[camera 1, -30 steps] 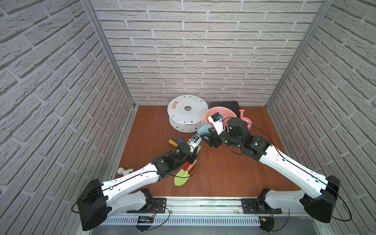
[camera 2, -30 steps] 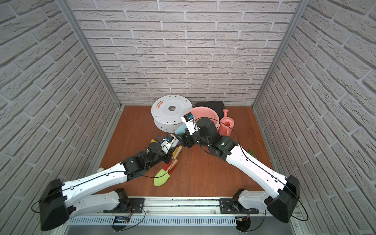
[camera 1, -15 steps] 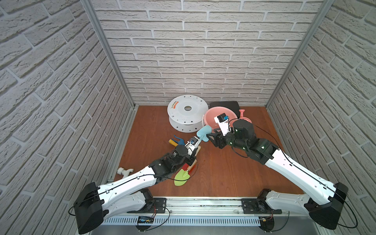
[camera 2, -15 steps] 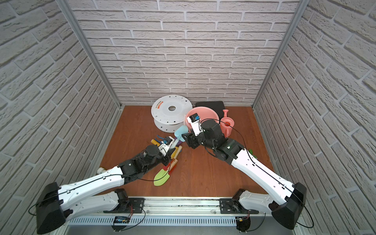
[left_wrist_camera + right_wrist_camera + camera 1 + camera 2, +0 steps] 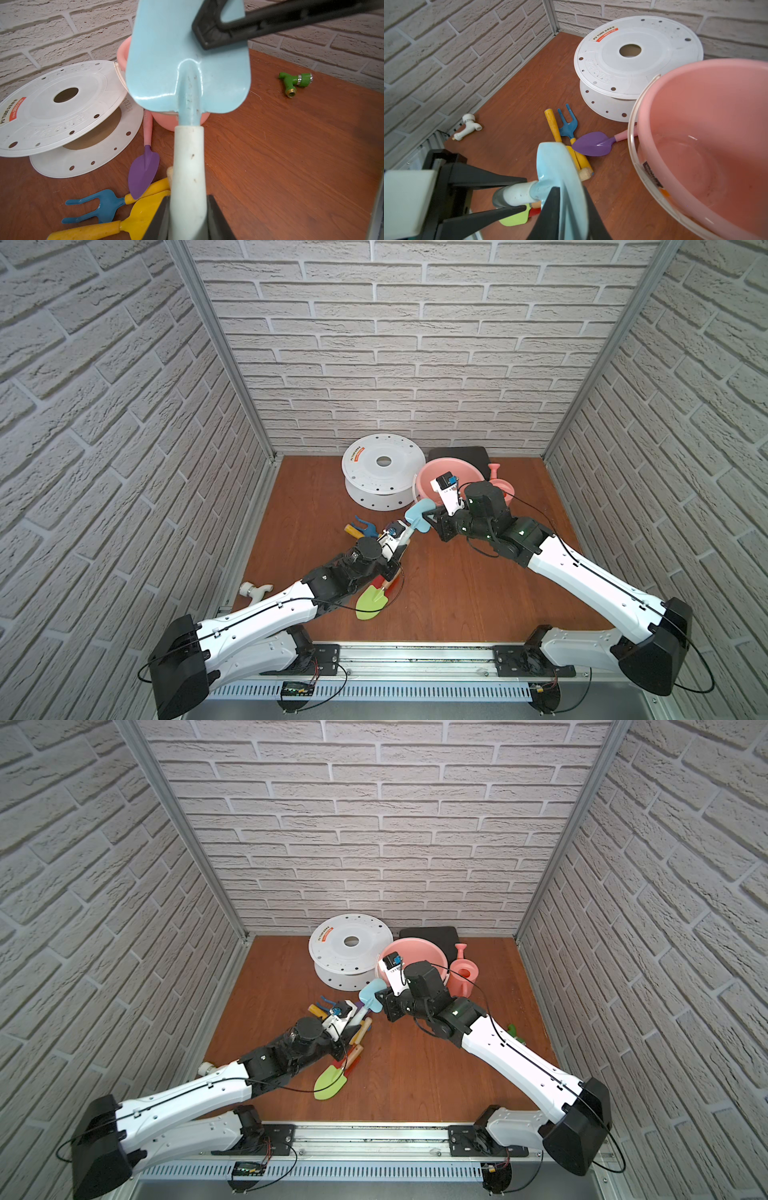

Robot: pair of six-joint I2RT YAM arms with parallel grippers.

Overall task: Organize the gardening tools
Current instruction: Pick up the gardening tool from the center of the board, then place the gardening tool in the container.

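A brown wooden table (image 5: 457, 593) is seen enclosed by white brick panels. At its back a white spool (image 5: 382, 472) is set, with a pink bucket (image 5: 426, 483) stood just beside it. A pink watering can (image 5: 464, 974) is placed against the bucket on the side away from the spool.

The pale-blue trowel (image 5: 419, 515) is held clear of the table between the two arms, just in front of the bucket's rim. Its blade is broad, glossy and round-cornered, with a raised neck down the middle. A white handle marked with dark specks is fitted below.

A green spade (image 5: 371, 602) is laid flat beside the left arm, nearer the front edge. Beneath the lifted trowel a yellow scoop (image 5: 143, 214), a blue claw fork (image 5: 97, 204) and a purple trowel (image 5: 143, 176) are heaped together. The purple blade is laid over the yellow handles, and its pink handle is pointed toward the bucket. A white tap fitting (image 5: 254, 590) and a green tap fitting (image 5: 295, 82) are left well apart, near opposite walls.

The left gripper (image 5: 188, 199) is closed narrowly on the white handle, one finger pressed to each side. The right gripper (image 5: 569, 199) is closing on the blade, which is seen edge-on between its fingers (image 5: 548, 214), one on each face.
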